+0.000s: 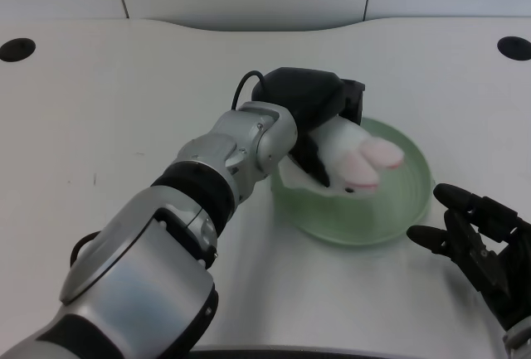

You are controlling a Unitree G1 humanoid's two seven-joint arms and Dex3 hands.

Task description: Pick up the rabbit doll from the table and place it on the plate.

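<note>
The left robot hand point(319, 114) reaches in from the lower left to the middle of the frame and grips the rabbit doll point(357, 160) around its body. The doll hangs low over the green plate point(411, 210), right of centre, pink ears pointing right; I cannot tell whether it touches the plate. It looks soft, light and squashy, so a grip round the plump body seems safest. The plate's raised rim should contain it, and bare worktop point(124, 110) across the upper left offers room for withdrawing.
</note>
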